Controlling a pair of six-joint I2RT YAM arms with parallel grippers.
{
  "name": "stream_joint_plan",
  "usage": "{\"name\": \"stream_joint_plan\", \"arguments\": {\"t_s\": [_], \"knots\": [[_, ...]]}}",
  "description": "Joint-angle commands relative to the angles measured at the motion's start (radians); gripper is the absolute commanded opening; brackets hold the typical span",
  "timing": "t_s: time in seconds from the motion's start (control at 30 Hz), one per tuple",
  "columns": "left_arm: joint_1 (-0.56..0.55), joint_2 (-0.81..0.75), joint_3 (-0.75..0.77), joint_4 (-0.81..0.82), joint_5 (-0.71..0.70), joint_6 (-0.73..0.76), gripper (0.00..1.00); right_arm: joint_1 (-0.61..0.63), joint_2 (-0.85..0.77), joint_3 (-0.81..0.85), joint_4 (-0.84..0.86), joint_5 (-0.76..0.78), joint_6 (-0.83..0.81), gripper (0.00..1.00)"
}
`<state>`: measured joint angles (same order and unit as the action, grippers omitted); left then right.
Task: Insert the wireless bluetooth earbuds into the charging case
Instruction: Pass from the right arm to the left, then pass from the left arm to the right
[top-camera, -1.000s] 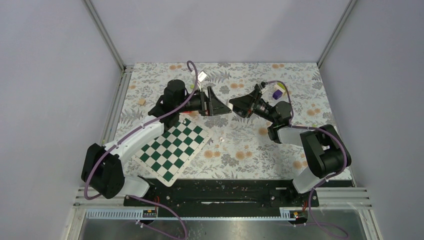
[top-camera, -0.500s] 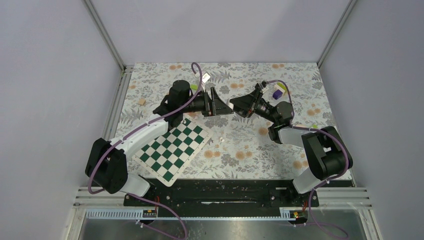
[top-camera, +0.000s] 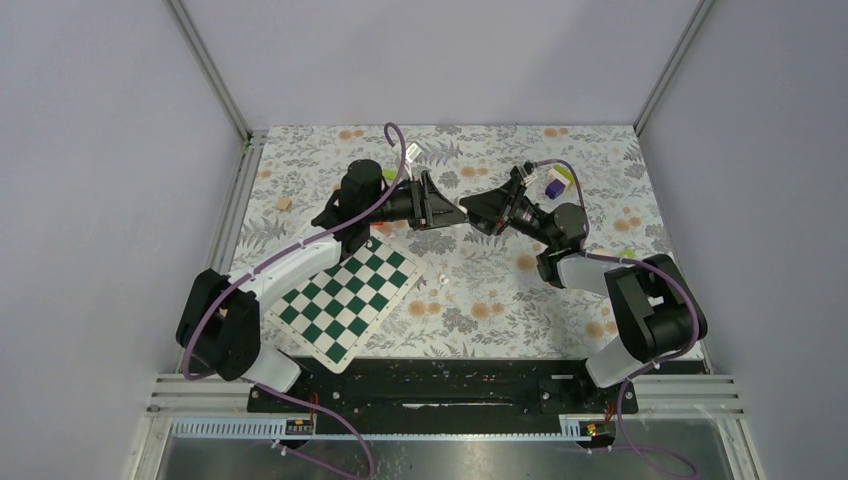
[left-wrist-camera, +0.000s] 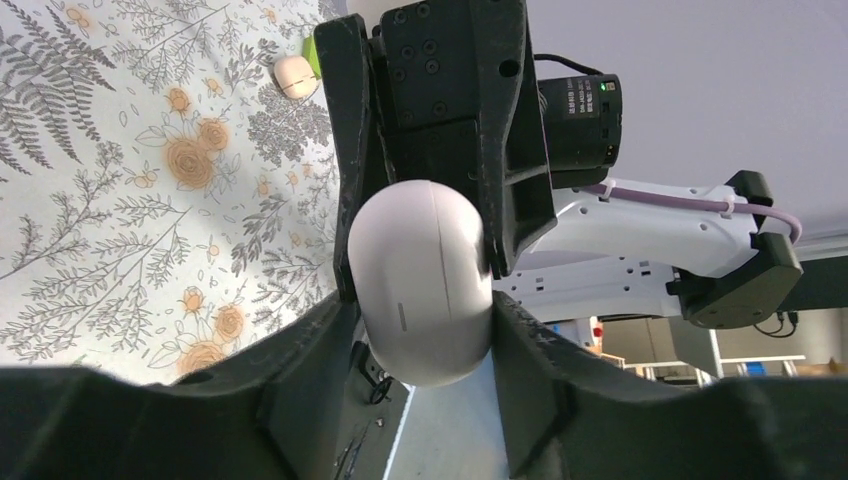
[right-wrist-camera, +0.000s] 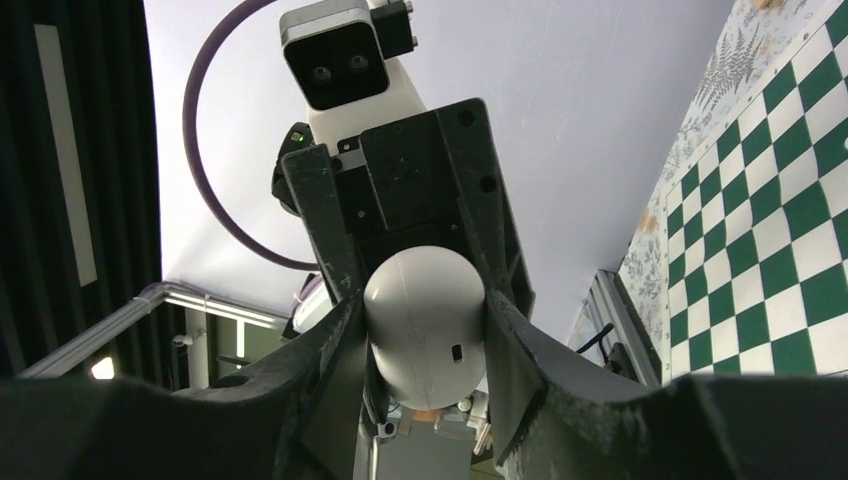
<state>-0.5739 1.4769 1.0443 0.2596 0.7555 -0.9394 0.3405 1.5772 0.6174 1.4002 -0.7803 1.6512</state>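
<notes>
Progress: early by my judgement; no earbud is showing inside the charging case (left-wrist-camera: 420, 285), and its lid is looking closed (only a smooth white shell with a seam is facing both wrist cameras).
Left to do: opening the case, picking up the earbuds and seating them are all looking undone.
Earbuds: not clearly identifiable; a small white item (top-camera: 441, 279) is lying on the table (top-camera: 520, 300) just beside the chessboard (top-camera: 340, 295), off its right corner, and may be one.
Case position: it is hanging in the air beyond the chessboard's far corner, well above the table, between the two grippers, which are meeting tip to tip.
Right gripper (right-wrist-camera: 425, 320): its fingers are clamping the case from both sides.
Left gripper (top-camera: 447, 212): its fingers are pressing against the opposite end of the case, one on each side, so it appears to be gripping too.
Hand-to-case relation: each gripper is holding one end of the case.
</notes>
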Motion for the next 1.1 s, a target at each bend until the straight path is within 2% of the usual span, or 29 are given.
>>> {"name": "stream_joint_plan", "arguments": {"t_s": [0.0, 0.1, 0.13, 0.2, 0.27, 0.33, 0.37, 0.47, 0.6, 0.7, 0.8, 1.07], "knots": [[-0.006, -0.008, 0.013, 0.077, 0.027, -0.006, 0.45, 0.008, -0.034, 0.006, 0.014, -0.015, -0.027, 0.19], [-0.006, -0.010, 0.015, 0.069, 0.023, -0.005, 0.28, 0.008, -0.034, 0.002, 0.006, -0.014, -0.032, 0.20], [-0.005, -0.010, 0.016, 0.060, 0.024, 0.000, 0.23, 0.008, -0.035, 0.000, 0.002, -0.014, -0.033, 0.26], [-0.005, -0.011, 0.023, 0.032, 0.022, 0.021, 0.15, 0.008, -0.049, -0.005, -0.040, -0.013, -0.053, 0.53], [-0.003, -0.014, 0.031, -0.016, 0.013, 0.055, 0.08, 0.006, -0.083, -0.011, -0.120, -0.004, -0.101, 0.76], [-0.003, -0.020, 0.042, -0.081, 0.004, 0.096, 0.05, 0.005, -0.143, -0.011, -0.257, 0.013, -0.192, 0.94], [-0.002, -0.024, 0.047, -0.105, -0.003, 0.114, 0.04, 0.005, -0.190, -0.008, -0.349, 0.028, -0.246, 0.99], [-0.001, -0.030, 0.064, -0.175, -0.020, 0.178, 0.00, 0.005, -0.308, 0.020, -0.655, 0.096, -0.415, 0.99], [-0.004, -0.033, 0.093, -0.310, -0.077, 0.285, 0.00, 0.006, -0.438, 0.074, -1.003, 0.208, -0.569, 0.99], [-0.013, -0.045, 0.107, -0.379, -0.129, 0.343, 0.00, 0.017, -0.496, 0.113, -1.177, 0.278, -0.644, 0.90], [-0.025, -0.051, 0.126, -0.411, -0.158, 0.378, 0.00, 0.051, -0.518, 0.153, -1.286, 0.329, -0.708, 0.87], [-0.032, -0.056, 0.133, -0.421, -0.136, 0.398, 0.00, 0.126, -0.424, 0.244, -1.314, 0.330, -0.743, 0.84]]}}
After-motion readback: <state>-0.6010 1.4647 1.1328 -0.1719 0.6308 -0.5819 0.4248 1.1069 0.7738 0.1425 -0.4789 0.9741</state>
